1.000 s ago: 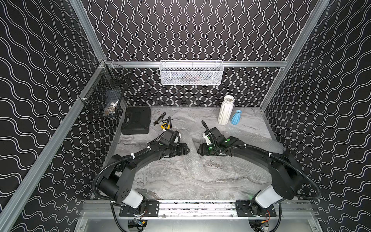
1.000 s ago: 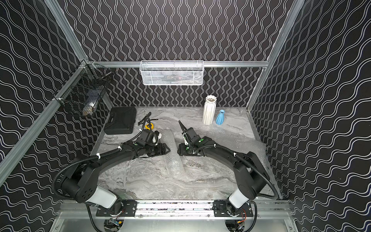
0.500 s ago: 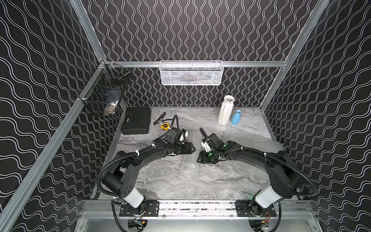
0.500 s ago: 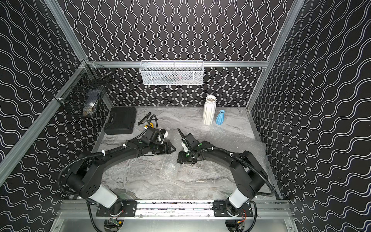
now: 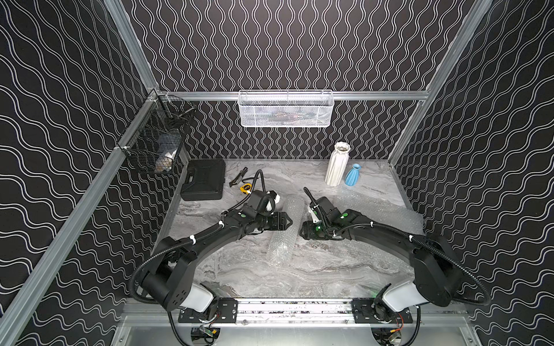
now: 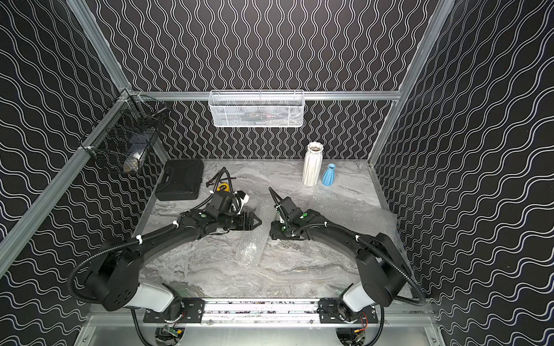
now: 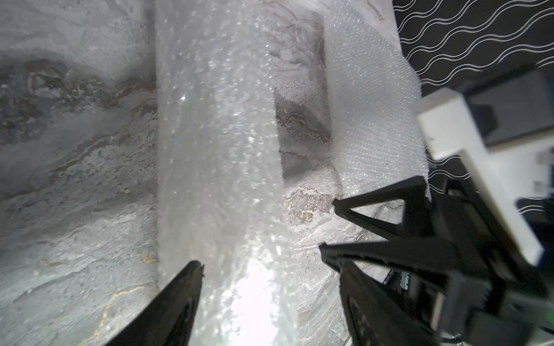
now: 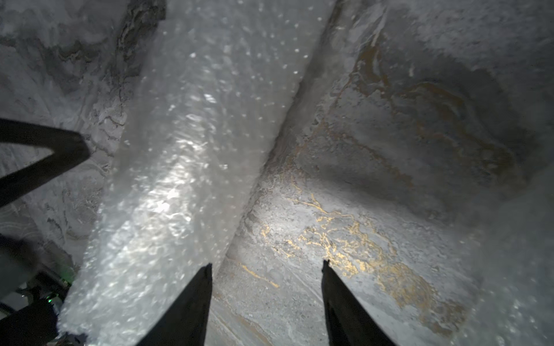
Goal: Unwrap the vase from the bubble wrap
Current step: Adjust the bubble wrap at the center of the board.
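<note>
Your left pincer [image 7: 269, 263] stands open astride the rolled bubble wrap [image 5: 281, 245] lying on the table [image 5: 239, 269], clamping nothing, and your right pincer [image 8: 265, 265] gapes empty just beside it, so you look to be hunting a hold: next, pinch the roll's loose edge and peel it back.
</note>
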